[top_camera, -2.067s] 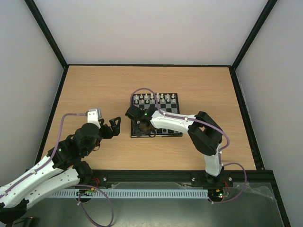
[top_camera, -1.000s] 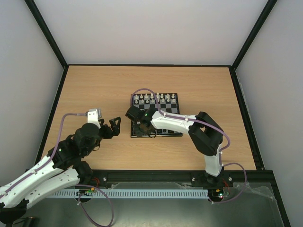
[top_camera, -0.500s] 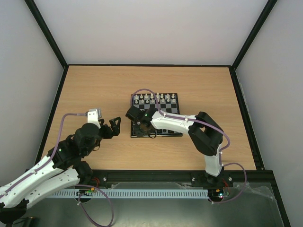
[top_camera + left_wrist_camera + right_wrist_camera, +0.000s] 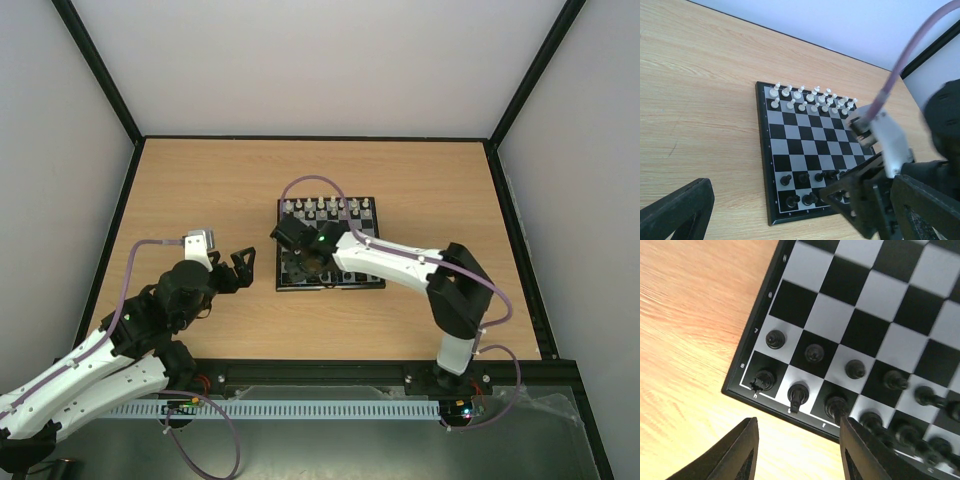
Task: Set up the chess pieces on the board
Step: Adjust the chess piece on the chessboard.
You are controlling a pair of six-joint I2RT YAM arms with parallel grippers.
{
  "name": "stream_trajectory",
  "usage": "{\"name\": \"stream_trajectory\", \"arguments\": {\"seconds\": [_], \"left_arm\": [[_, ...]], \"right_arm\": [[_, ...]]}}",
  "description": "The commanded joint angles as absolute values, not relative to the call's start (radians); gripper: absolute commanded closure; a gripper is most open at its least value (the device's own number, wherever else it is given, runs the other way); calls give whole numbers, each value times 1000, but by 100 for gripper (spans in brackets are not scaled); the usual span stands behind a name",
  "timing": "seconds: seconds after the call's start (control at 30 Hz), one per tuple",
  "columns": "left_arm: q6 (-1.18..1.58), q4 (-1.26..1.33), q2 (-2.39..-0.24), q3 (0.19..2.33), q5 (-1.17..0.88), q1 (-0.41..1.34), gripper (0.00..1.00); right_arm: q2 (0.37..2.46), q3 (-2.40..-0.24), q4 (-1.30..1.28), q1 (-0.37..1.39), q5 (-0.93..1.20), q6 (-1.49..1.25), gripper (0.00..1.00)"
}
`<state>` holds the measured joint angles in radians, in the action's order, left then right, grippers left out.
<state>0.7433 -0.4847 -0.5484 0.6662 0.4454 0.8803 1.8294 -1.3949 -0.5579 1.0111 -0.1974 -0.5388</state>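
Observation:
The board lies mid-table, and its near-left corner fills the right wrist view. Black chess pieces stand in its two near rows: a rook, a knight, a bishop and pawns; the left wrist view shows them too. My right gripper hangs open above the board's near-left edge, with nothing between its fingers. My left gripper is open over bare wood left of the board; its fingers frame the view.
White pieces fill the board's two far rows. The right arm reaches across the board's near right part and hides some black pieces. Black rails border the wooden table.
My right gripper has opened and lifted back from the near-left corner squares, leaving a piece standing there; its elbow swung to the right. The left arm has not moved.

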Motion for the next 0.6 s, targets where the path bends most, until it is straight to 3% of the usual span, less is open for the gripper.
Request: {"name": "stream_trajectory", "arguments": {"seconds": [0.0, 0.3, 0.57], "left_arm": [[737, -472, -557, 658, 448, 875, 0], [730, -432, -622, 664, 440, 876, 1], [736, -432, -676, 675, 442, 875, 1]], "right_arm": [[1710, -1381, -623, 1011, -284, -533, 53], [1529, -1207, -622, 784, -285, -511, 54], [1523, -1104, -585, 664, -229, -476, 59]]}}
